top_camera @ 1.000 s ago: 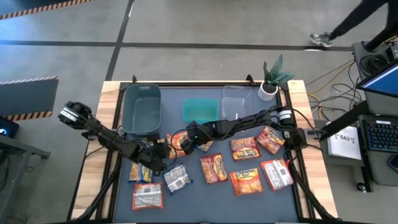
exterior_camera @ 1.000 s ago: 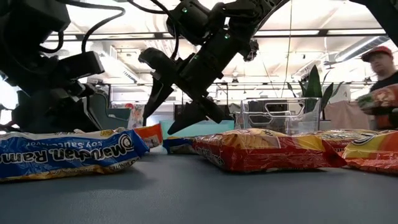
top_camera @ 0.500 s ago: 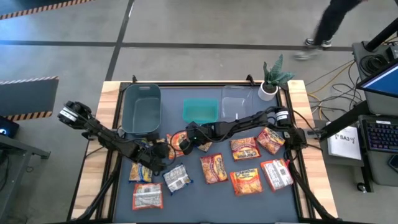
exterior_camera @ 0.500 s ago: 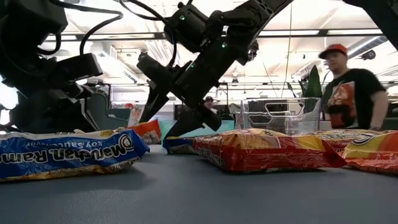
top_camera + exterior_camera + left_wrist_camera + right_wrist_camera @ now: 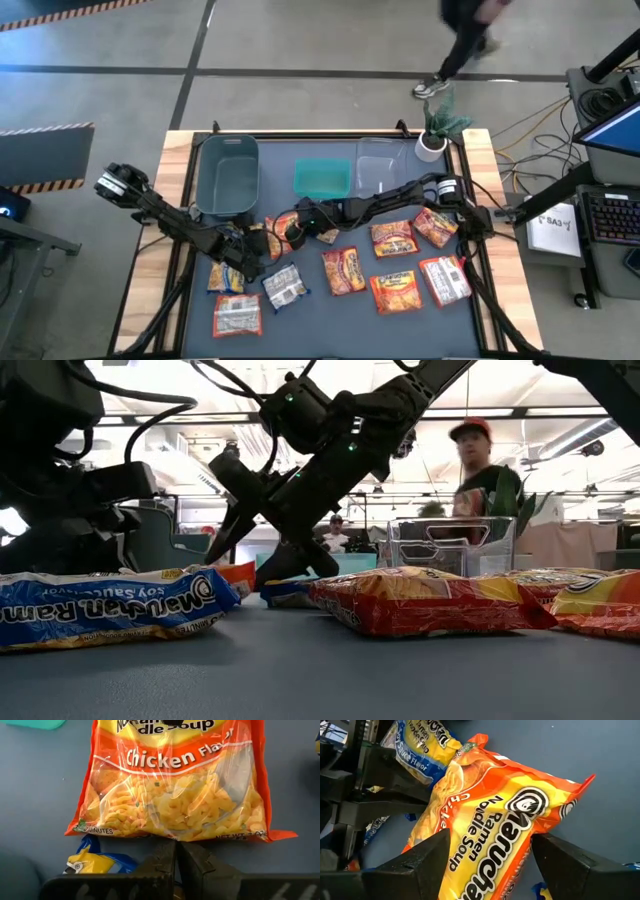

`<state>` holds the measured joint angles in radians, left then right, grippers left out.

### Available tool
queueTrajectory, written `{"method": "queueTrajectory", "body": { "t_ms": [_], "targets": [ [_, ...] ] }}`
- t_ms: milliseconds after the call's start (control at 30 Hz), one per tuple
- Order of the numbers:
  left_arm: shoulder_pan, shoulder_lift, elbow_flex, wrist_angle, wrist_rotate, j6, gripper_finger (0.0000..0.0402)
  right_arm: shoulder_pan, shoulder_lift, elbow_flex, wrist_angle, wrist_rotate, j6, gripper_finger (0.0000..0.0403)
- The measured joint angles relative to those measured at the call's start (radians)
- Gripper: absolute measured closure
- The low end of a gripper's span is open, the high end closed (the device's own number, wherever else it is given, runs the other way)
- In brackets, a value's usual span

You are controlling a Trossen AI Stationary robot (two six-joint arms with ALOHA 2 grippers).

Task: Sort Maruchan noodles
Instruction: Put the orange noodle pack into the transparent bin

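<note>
Right gripper at centre frame, fingers spread wide astride an orange packet lying on the mat, ready to clamp it for sorting; left gripper clenched empty, just beside the packet's edge.

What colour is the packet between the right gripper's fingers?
Orange, with yellow noodles showing through; the chicken packet shows best in the right wrist view, right gripper open around it.
</note>
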<state>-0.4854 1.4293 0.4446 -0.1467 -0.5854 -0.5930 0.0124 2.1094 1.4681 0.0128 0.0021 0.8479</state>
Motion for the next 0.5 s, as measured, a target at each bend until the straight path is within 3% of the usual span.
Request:
{"method": "queueTrajectory", "body": {
  "t_ms": [200,500],
  "targets": [
    [0.000,0.000,0.000,0.002,0.002,0.000,0.0402,0.000,0.000,0.000,0.000,0.002,-0.002,0.0178],
    [-0.001,-0.001,-0.001,0.014,0.003,-0.001,0.0402,-0.002,-0.001,0.000,0.000,-0.004,-0.009,0.0305]
  ]
}}
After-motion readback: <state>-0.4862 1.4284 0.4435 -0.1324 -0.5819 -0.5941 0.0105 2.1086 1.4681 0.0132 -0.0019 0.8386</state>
